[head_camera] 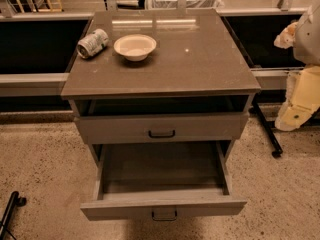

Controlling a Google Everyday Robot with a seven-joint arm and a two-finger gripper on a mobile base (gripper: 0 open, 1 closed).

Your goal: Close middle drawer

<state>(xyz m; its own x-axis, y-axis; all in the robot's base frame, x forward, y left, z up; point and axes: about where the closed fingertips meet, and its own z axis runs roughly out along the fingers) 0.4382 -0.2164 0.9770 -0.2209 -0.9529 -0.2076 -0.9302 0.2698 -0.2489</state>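
Observation:
The middle drawer (162, 206) is a wide grey wooden drawer with a low face panel and a small dark bar handle (164, 214). It stands pulled far out toward me, and its long shallow tray (160, 169) is empty. Above it sits another grey drawer (161, 127) with a taller face panel and its own dark handle, nearly flush with the cabinet. My gripper (296, 113) is at the right edge of the view, beside the cabinet. It is well apart from the open drawer and touches nothing.
The grey cabinet top (200, 64) holds a tipped can (92, 43) and a white bowl (135, 46). A black wheeled stand leg (267, 131) is on the floor to the right. Another black wheeled leg (11, 209) is at the lower left. Speckled floor surrounds the cabinet.

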